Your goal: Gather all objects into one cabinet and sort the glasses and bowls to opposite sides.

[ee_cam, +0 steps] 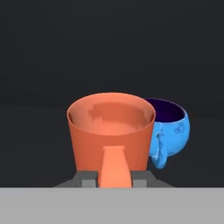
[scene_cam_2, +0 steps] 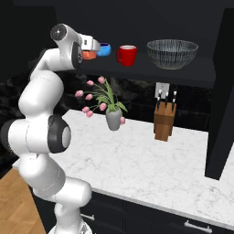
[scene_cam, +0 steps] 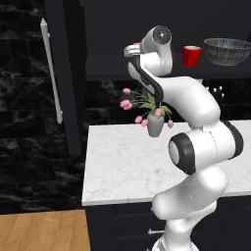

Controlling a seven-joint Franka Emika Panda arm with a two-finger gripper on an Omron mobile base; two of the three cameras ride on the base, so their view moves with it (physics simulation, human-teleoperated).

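The orange cup [ee_cam: 111, 131] is sitting upright on the shelf [scene_cam_2: 137, 68] of the open black cabinet [scene_cam: 66, 73], a plain mug with smooth matte walls that flare a little toward the rim. In the hand view it is standing right in front of the camera, and the jaws are clenching on its handle — one tip on either side, as far as the view is showing.

Just behind it and to one side, touching or nearly so, the squat blue cup [ee_cam: 171, 133] is showing a glossy mottled glaze, a dark inside and a looped handle turned toward the camera. Farther along the shelf the red mug [scene_cam_2: 126, 55] is standing apart, its handle facing the blue cup, and beyond that the wide grey bowl [scene_cam_2: 172, 53] is resting near the other end, see-through with a fine meshed pattern.

The gripper [scene_cam_2: 89, 49] is reaching in level with the shelf at its end nearest the door. The cabinet door [scene_cam: 63, 78] is hanging wide open, its long slim silver handle [scene_cam: 51, 71] running down it.

Below, on the white marbled counter [scene_cam_2: 151, 164], a grey vase of pink tulips [scene_cam_2: 113, 118] is standing under the arm's elbow, with a wooden knife block [scene_cam_2: 164, 121] well apart from it.
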